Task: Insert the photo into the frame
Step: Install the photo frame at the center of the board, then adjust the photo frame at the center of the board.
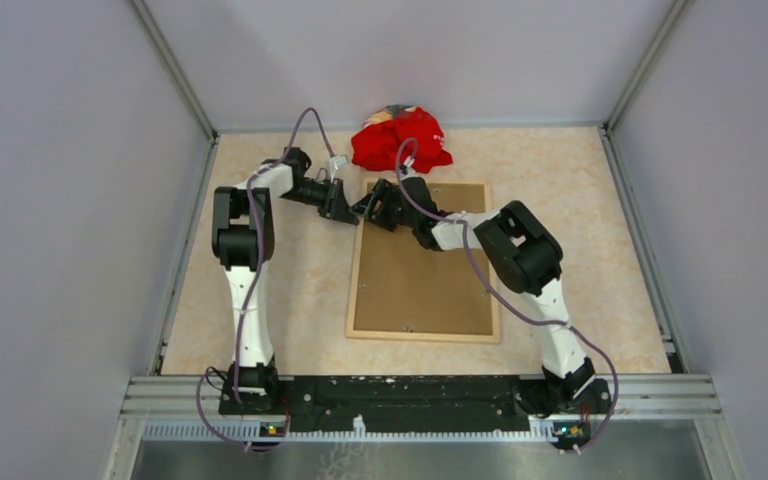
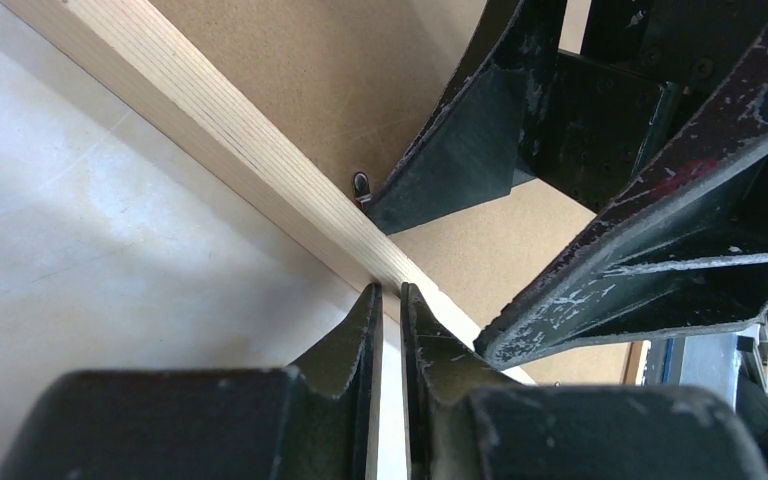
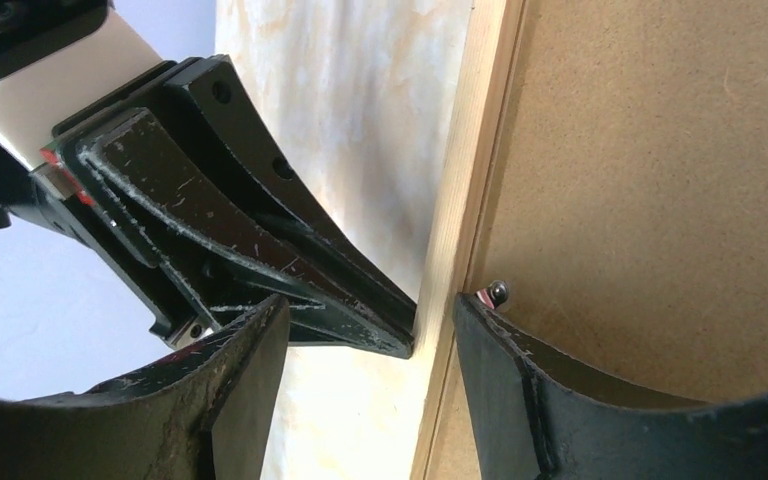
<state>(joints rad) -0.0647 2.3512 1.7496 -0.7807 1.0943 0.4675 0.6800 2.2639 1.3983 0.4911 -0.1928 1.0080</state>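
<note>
no legible text, labels, or numbers

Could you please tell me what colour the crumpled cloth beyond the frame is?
The cloth is red; the top external view shows it best.

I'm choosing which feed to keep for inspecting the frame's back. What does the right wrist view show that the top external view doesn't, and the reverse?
Only the right wrist view: a small metal tab on the backing board beside the wooden rail of the frame, and the right gripper with its jaws apart, one on each side of that rail. Only the top external view: the frame's whole outline and the red cloth beyond its far edge. Both: the frame lying back-up with the board in it, and the left gripper at its left rail.
</note>
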